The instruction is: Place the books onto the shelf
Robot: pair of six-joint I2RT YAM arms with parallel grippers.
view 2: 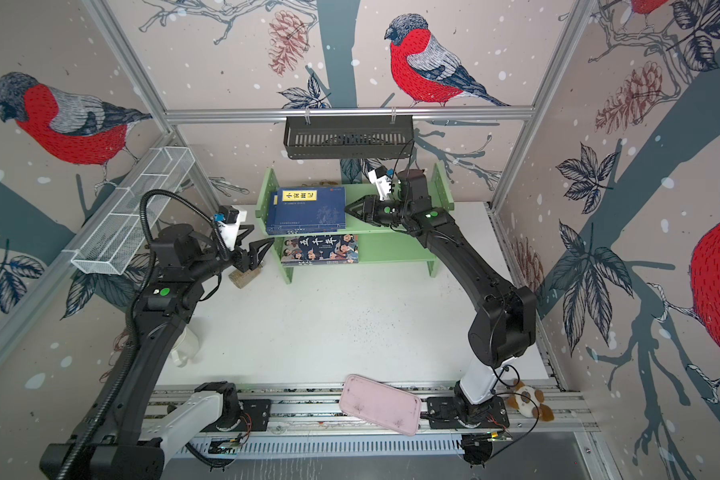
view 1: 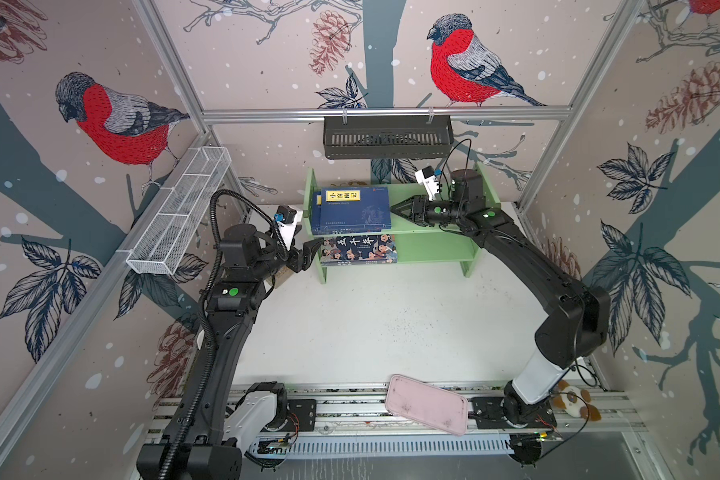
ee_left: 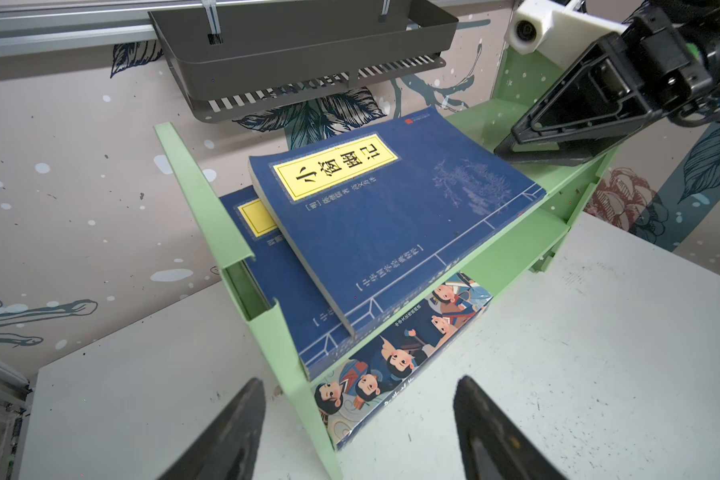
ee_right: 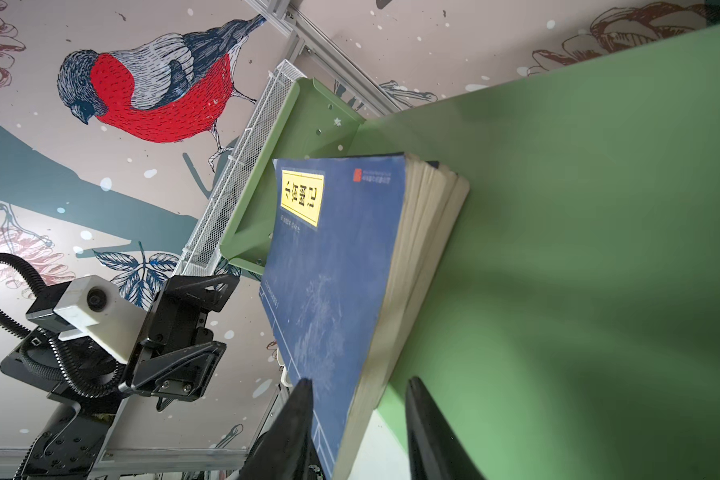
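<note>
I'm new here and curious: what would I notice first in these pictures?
Probably the big red-breasted birds painted on the walls all around. Next, the light green shelf at the back of the white table, with navy books stacked on its upper tier and a cartoon book below.

Black jointed arms [view 1: 233, 324], white base links [view 1: 537, 374], green dots [view 1: 233, 291], ribbed black cable [view 1: 213, 216], white cameras [view 1: 427, 179].
</note>
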